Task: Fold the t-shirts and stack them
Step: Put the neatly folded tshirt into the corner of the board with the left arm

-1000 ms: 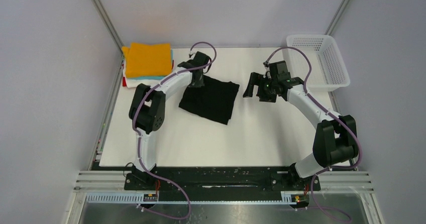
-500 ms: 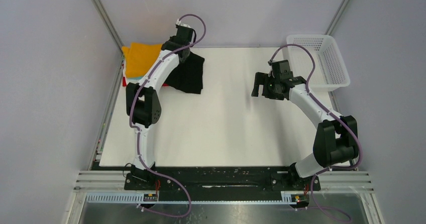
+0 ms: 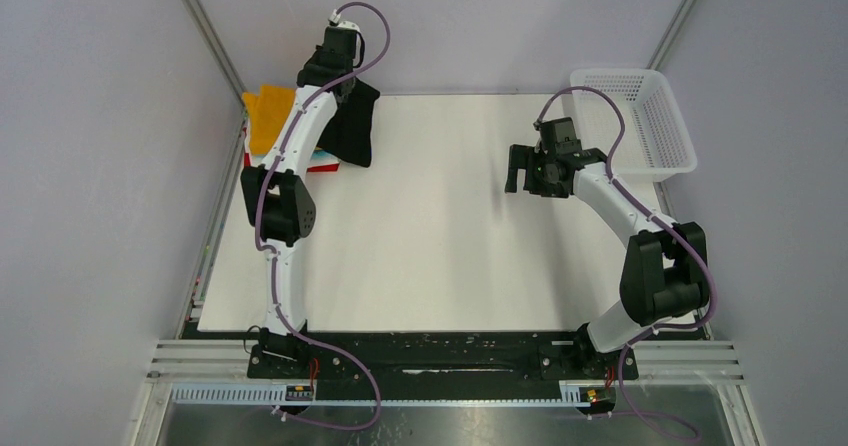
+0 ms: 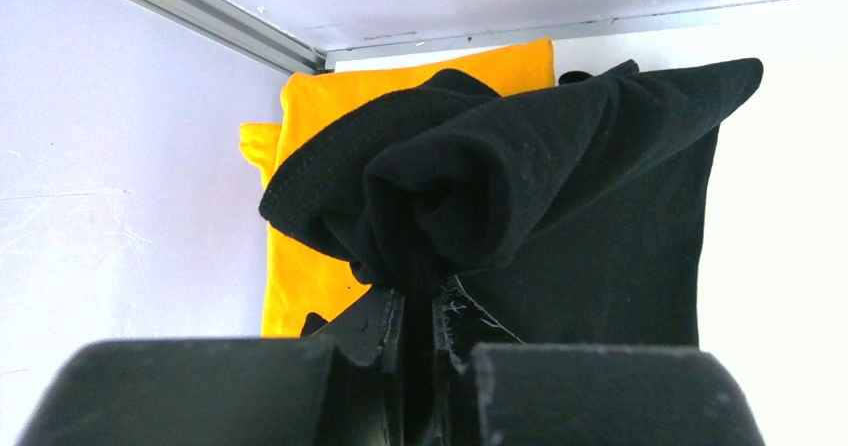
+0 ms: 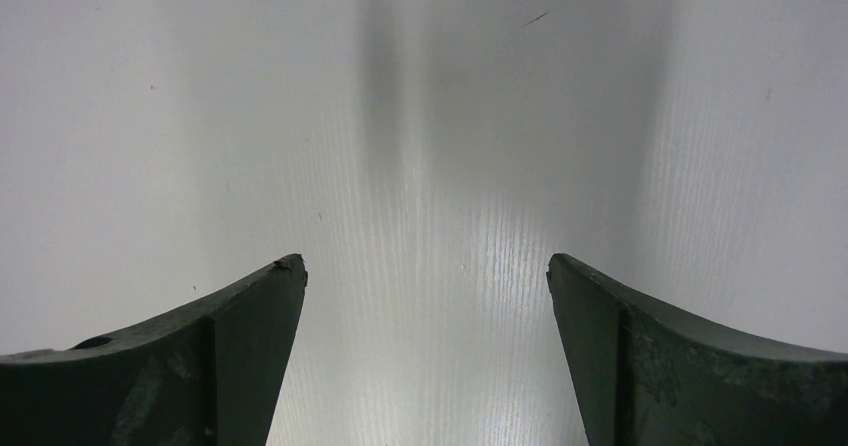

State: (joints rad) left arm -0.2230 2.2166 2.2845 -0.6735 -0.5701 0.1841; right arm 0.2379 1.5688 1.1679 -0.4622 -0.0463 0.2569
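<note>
Shirt (image 4: 560, 196) of soft black cloth, bunched

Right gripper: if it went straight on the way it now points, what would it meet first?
Probably the white table: the right gripper stands open above it, and its wrist view shows nothing else ahead.

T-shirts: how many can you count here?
5: black t-shirt in the left hand, orange t-shirt far left, light blue, white and red t-shirts' edges beneath it; the left arm may hide more.
</note>
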